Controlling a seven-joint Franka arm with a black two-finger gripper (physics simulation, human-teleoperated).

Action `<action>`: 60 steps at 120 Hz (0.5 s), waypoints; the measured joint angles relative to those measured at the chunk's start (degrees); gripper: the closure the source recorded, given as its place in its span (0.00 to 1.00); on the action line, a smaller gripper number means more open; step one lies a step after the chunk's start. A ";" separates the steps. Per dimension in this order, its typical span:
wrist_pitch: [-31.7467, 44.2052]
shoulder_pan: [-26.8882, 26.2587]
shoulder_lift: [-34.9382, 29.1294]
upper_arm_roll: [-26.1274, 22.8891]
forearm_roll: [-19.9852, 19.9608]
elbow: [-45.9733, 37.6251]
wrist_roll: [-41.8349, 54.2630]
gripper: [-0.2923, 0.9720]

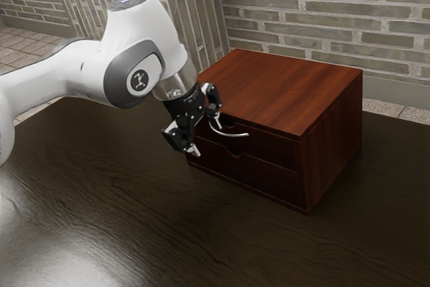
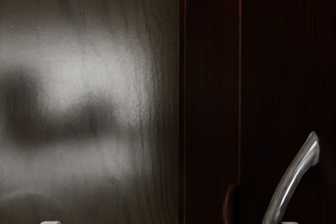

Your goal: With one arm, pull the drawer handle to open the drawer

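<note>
Your gripper [image 1: 199,123] stands wide open; one silver handle [image 1: 232,133] at its 3 o'clock, on the upper of two drawers [image 1: 269,142].

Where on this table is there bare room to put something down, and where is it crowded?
The table is bare in front of the cabinet, toward the camera, and to the exterior view's right of it. It is crowded at the upper drawer front, where the open jaws stand by the handle.

The drawer cabinet [image 1: 289,92] and its jutting handle [image 1: 232,134] wall off the hand [image 1: 201,122]; bare table [image 1: 168,233] toward the near edge seems to leave passage.
</note>
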 joint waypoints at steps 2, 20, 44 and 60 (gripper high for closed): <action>0.03 0.08 0.09 -0.05 0.00 0.04 0.07 0.37; 0.26 -0.03 0.69 0.03 -0.01 0.69 0.65 0.42; 0.78 -0.05 1.17 0.06 -0.06 0.81 1.22 0.46; 1.04 0.04 1.16 0.02 -0.16 0.58 1.53 0.50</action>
